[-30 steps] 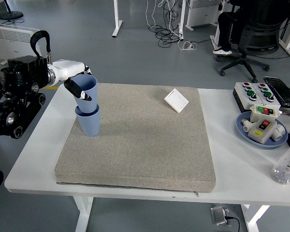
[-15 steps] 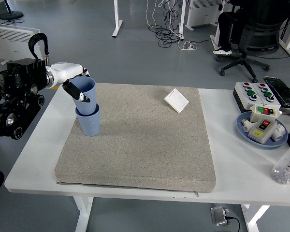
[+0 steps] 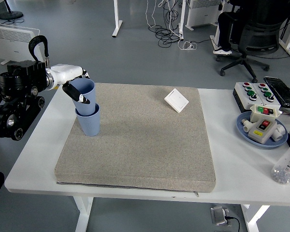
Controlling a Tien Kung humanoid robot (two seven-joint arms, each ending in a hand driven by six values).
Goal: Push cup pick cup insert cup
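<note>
Left hand (image 3: 75, 89) is what we start from: its white-shelled palm and dark fingertips are wrapped around the upper blue cup (image 3: 84, 95), clamped on its wall just below the rim. We hold the cup tilted a little, its base already sunk into the mouth of the lower blue cup (image 3: 89, 122), which stands upright on the grey mat (image 3: 135, 140) near the mat's far left corner. We judge the grip sits high so that the cup's bottom half is free to slide down into the other; the tilt suggests the insertion is not yet seated square.

Moving outward, a small white square card (image 3: 176, 100) lies well apart on the mat's far side. On the white table (image 3: 232, 159) to the right sit a button box (image 3: 253, 92), a blue dish (image 3: 261, 129) holding a switch unit, and a clear bottle (image 3: 286, 166) with a red cap.

We cannot see how deep the upper cup reaches, since the lower cup's wall hides it. The far fingers are hidden behind the cup. Our right hand is nowhere in view, and the bottle is cut off by the picture's edge.
</note>
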